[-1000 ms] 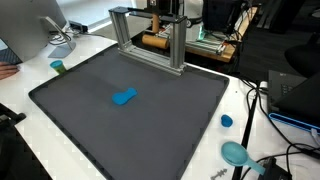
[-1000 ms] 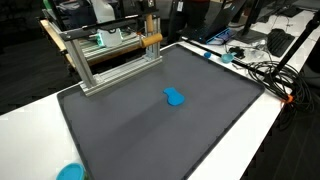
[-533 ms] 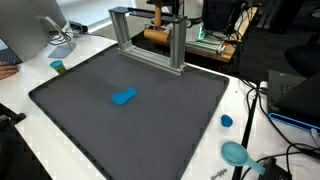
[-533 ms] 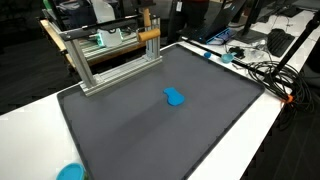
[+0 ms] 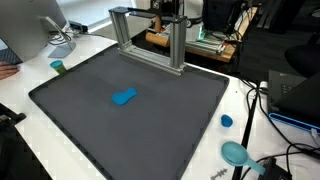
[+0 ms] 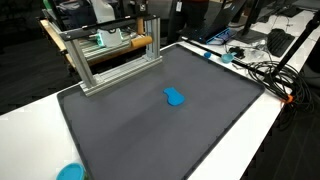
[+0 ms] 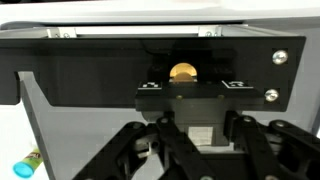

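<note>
The tan wooden dowel point(image 6: 137, 42) has slid along the grey metal frame point(image 6: 82, 68). The gripper point(image 7: 182, 97) clamps it, its long axis toward 3 o'clock.

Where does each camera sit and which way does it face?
In an exterior view: high, facing mat and frame; gripper at top.
In an exterior view: high, frame at upper left; gripper at top.
Wrist view: on the wrist, facing the frame; gripper below, holding a rod.
All share the frame; exterior views also the block.
</note>
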`<state>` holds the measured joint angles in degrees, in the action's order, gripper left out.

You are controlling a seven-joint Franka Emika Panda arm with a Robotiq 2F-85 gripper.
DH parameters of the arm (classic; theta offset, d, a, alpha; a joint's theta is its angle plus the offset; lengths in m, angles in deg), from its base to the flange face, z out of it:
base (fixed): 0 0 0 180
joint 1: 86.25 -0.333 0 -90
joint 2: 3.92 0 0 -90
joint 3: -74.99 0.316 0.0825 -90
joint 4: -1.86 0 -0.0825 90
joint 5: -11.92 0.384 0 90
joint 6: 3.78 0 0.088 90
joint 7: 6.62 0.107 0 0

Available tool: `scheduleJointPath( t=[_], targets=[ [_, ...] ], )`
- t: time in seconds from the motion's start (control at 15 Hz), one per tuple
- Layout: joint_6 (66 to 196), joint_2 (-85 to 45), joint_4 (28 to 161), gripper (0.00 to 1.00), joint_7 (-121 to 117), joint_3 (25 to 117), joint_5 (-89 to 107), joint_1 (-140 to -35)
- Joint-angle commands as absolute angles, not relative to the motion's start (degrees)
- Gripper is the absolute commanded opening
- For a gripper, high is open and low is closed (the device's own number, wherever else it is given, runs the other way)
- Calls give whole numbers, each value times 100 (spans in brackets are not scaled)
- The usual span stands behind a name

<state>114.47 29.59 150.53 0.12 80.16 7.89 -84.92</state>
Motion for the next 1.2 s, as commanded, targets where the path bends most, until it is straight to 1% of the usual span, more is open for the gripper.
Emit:
scheduleJointPath(
  t=[0.0, 0.2, 0.27, 0.33, 0.6, 0.67, 0.87, 1.07, 1.13],
  targets=[
    [11196, 3183, 15124, 22, -108, 7881, 886, -8617],
    [11078, 3252, 15160, 22, -150, 7798, 1027, -8667],
    [11042, 3252, 15159, 72, -138, 7769, 1080, -8675],
    [11012, 3267, 15167, 73, -121, 7749, 1113, -8675],
    [11024, 3490, 15237, 98, -79, 7700, 1204, -8643],
    [11081, 3669, 15288, 100, -30, 7692, 1161, -8585],
    [11342, 4558, 15537, 100, -86, 7589, 1077, -8503],
    [11265, 5441, 15624, 100, -396, 7564, 891, -8523],
    [11228, 4617, 15275, 100, -204, 7626, 1011, -8488]
  ],
)
